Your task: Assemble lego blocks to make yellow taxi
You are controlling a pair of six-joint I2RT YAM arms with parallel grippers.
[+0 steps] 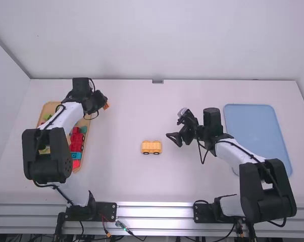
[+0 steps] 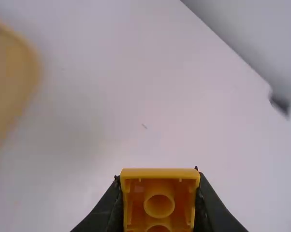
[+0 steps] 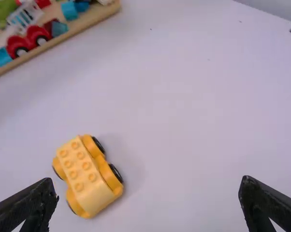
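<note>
In the high view a yellow wheeled base (image 1: 151,146) stands on the table near the middle, studs up; the right wrist view shows the same base (image 3: 85,175) on its wheels. My left gripper (image 1: 104,105) is above the table at the wooden tray's far right corner, with an orange-yellow block (image 1: 106,106) between its fingers. In the left wrist view the left gripper (image 2: 159,203) is closed on this block (image 2: 160,191), whose hollow side faces the camera. My right gripper (image 1: 175,138) hangs right of the base; in the right wrist view the right gripper (image 3: 148,203) is open and holds nothing.
A wooden tray (image 1: 85,152) of mixed blocks, with a red wheeled piece (image 1: 77,140) among them, lies at the left, partly under the left arm. A blue tray (image 1: 255,126) lies at the right, beyond the right arm's forearm.
</note>
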